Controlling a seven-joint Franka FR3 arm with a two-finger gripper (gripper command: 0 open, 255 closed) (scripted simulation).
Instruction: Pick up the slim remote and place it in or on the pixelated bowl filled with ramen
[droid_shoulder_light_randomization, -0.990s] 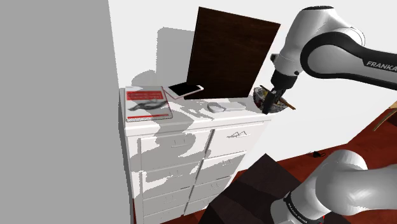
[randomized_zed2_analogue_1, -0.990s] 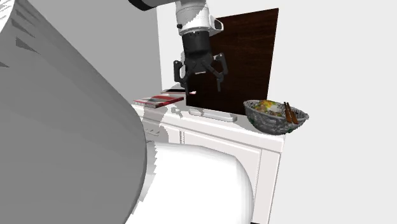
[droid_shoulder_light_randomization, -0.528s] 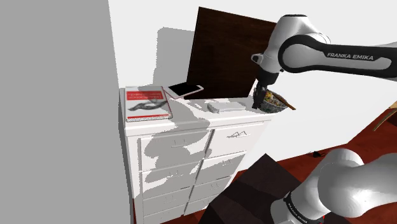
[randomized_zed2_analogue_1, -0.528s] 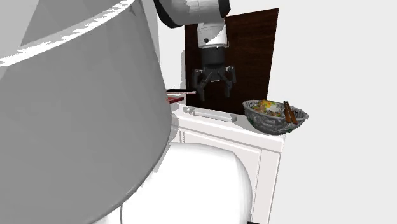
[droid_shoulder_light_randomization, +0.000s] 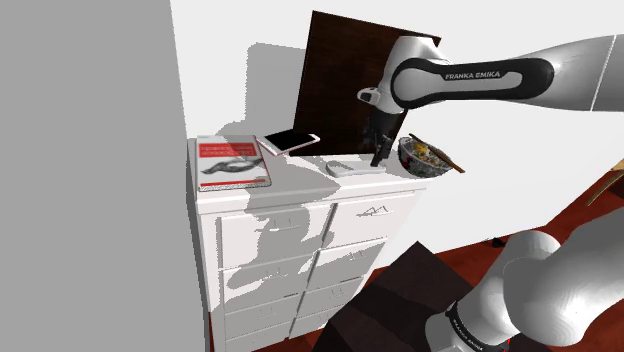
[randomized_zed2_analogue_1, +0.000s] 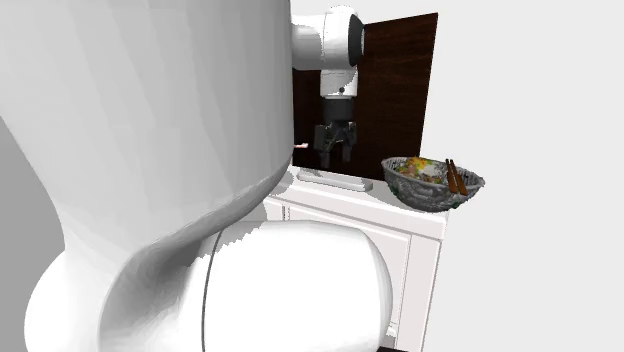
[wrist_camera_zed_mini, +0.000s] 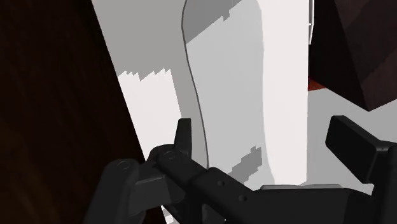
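Pincer (randomized_zed2_analogue_1: 335, 161) spread — over slim remote (randomized_zed2_analogue_1: 338, 182)

We're looking at a slim flat remote (droid_shoulder_light_randomization: 355, 167) drawn pale grey-white, hardly darker than the white drawer chest (droid_shoulder_light_randomization: 290, 250). The round bowl (randomized_zed2_analogue_1: 432, 185) wears a blocky grey-and-white pattern. Its ramen (randomized_zed2_analogue_1: 425, 168) is yellow, orange and green, and the chopsticks (randomized_zed2_analogue_1: 455, 178) are brown. The flat magazine (droid_shoulder_light_randomization: 232, 162) is red over grey, the upright board (droid_shoulder_light_randomization: 365, 75) dark brown, and the two-finger gripper (randomized_zed2_analogue_1: 335, 152) all black.

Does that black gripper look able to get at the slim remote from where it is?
Likely yes: the gripper hangs open just above the remote, nothing between them; the bowl stands apart.
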